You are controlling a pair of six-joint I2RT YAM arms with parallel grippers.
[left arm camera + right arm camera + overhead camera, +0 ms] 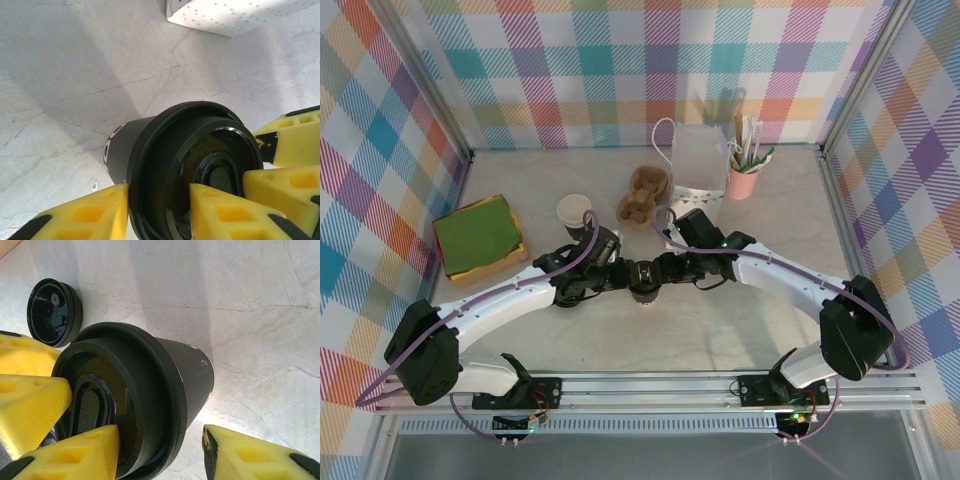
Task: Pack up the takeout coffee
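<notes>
The coffee cup (645, 284) is at the middle of the bench (620, 345), between the two arms. The left jaws pinch the rim of its black lid. The right jaws are open astride the opposite rim, with a gap at the outer finger (250, 455). A loose lid (54, 312) lies nearby, and a white bag (698, 165) stands farther back.

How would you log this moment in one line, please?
takeout coffee: lidded, between grippers; left gripper: straddling lid rim, grip unclear; right gripper: open astride rim; packing: not done
</notes>
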